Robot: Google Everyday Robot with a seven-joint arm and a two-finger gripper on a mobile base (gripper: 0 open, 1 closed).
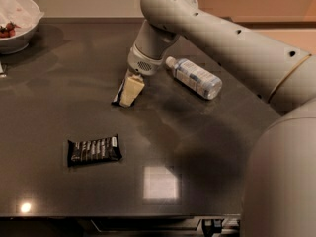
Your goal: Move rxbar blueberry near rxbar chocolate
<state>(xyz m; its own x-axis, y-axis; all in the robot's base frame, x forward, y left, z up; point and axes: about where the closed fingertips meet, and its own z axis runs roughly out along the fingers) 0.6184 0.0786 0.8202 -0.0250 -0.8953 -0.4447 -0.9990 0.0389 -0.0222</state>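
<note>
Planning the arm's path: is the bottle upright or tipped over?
Tipped: the bottle lies on its side, cap pointing toward the pincer, which is low over the table nearby.
</note>
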